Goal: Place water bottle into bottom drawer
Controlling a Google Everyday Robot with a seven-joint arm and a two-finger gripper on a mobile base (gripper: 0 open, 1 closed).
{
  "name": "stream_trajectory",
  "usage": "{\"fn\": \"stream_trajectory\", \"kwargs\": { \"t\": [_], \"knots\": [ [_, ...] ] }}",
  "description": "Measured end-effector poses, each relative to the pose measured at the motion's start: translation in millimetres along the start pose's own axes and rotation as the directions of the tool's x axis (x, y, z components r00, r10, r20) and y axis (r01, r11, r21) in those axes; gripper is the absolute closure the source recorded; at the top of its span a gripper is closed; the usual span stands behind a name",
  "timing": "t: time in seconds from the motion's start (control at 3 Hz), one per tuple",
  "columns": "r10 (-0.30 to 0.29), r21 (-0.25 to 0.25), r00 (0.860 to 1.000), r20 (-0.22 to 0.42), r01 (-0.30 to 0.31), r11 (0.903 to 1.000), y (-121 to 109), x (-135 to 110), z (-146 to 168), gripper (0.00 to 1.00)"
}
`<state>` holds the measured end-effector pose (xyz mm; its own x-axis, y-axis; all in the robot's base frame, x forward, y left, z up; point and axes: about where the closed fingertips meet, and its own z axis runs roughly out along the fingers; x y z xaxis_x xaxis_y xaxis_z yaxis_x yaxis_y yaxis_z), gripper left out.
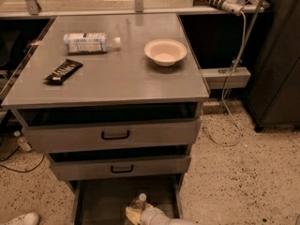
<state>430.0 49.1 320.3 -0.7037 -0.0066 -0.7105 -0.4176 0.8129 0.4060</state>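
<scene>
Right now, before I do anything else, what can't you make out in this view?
Water bottle: in the camera view only cap and shoulder show; the rest is behind the gripper and below the picture's bottom edge.
Gripper: down in the bottom drawer, cut off by that edge; its hold on the bottle is unreadable.
Bottom drawer: its front lies out of frame.
Upper drawers: insides too dark.

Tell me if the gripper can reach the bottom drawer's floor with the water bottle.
Probably yes. The bottom drawer is pulled out, the gripper holds the water bottle upright inside it, and nothing shows in the way.
</scene>
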Motion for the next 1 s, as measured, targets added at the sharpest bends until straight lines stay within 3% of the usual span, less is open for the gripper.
{"fn": "stream_trajectory", "kwargs": {
  "t": [0.67,1.0],
  "knots": [
    [0.048,0.023,0.998,0.042,-0.049,0.9985,-22,21,25,1.0],
    [0.042,0.03,0.997,0.064,-0.044,0.9986,-35,22,40,1.0]
  ]
}}
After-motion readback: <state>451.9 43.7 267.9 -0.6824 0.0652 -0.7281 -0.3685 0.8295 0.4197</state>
